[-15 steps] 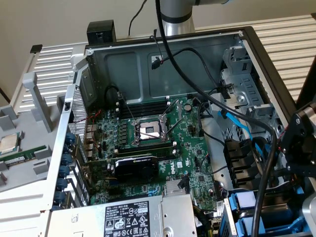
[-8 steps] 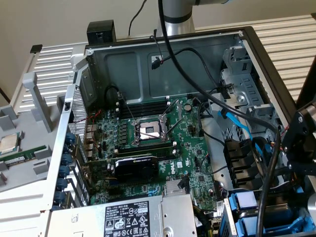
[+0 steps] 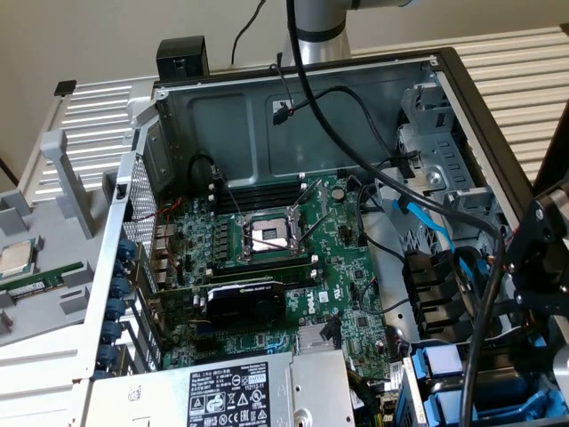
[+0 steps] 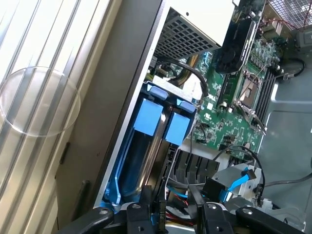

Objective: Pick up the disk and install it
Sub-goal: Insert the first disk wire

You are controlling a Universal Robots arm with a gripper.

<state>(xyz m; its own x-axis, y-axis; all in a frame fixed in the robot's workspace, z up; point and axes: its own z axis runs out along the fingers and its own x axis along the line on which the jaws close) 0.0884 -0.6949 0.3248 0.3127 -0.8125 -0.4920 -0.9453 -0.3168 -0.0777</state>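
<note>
Exterior view, left: a small square CPU chip (image 3: 16, 258) lies on a pale grey fixture (image 3: 53, 329) outside the open case.
Exterior view, middle: motherboard (image 3: 347, 267) with an open CPU socket (image 3: 267, 236). Graphics card (image 3: 244, 302) just below the socket. Labelled power supply box (image 3: 222, 391) at the picture's lower edge.
Exterior view, right: blue carriers (image 3: 444, 366) in the case's corner, with a black cable (image 3: 484, 294) hanging above them.
Wrist view, close in: the disk, told by its blue carrier frame (image 4: 147, 118), stands in the drive bay (image 4: 114, 187) just beside a second blue carrier (image 4: 176, 129). Its label face is hidden.
Claw (image 4: 175, 222): at the bay's end, near the disk. Cannot tell whether it is clenched on anything or released.
</note>
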